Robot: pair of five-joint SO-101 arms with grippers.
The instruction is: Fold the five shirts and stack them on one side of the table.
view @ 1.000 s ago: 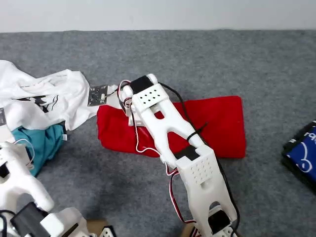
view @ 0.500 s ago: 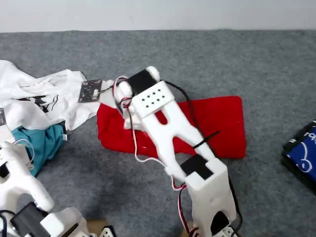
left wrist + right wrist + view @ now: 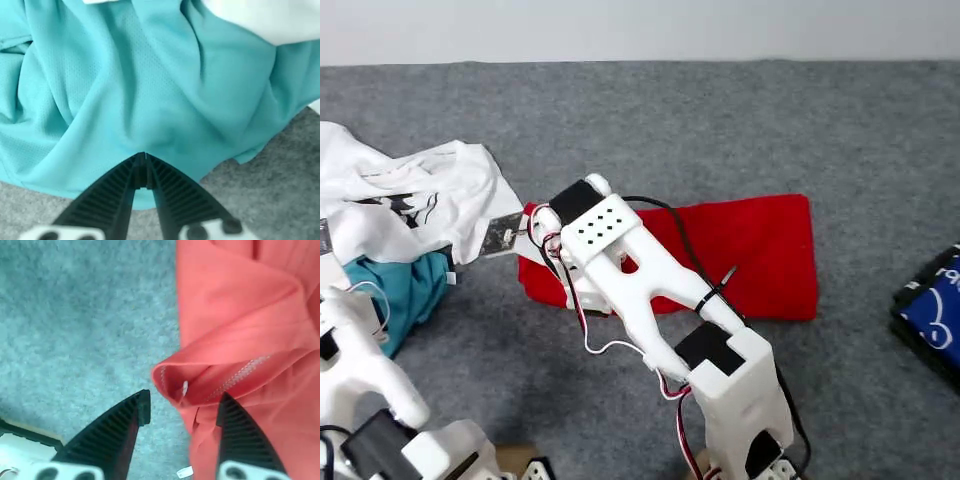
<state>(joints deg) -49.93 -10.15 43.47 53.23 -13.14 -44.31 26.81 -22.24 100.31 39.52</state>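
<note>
A folded red shirt (image 3: 760,250) lies across the middle of the grey table (image 3: 720,120). The right arm (image 3: 610,230) is over the shirt's left end. In the right wrist view my right gripper (image 3: 185,402) is open, its jaws either side of a curled corner of the red shirt (image 3: 250,315) at the cloth's edge. A crumpled white shirt (image 3: 420,195) lies at the left over a teal shirt (image 3: 405,285). My left gripper (image 3: 145,159) is shut, with nothing in it, just over the teal shirt (image 3: 125,90). The left arm (image 3: 360,380) sits at the front left.
A dark shirt with a blue print (image 3: 935,310) lies at the table's right edge. Bare grey table (image 3: 75,315) lies beside the red shirt's left end. A strip of the white shirt (image 3: 270,15) borders the teal cloth.
The right arm's wrist has swung from the far edge of the red shirt's left end toward the front and left, to its near corner. The left arm has not moved.
</note>
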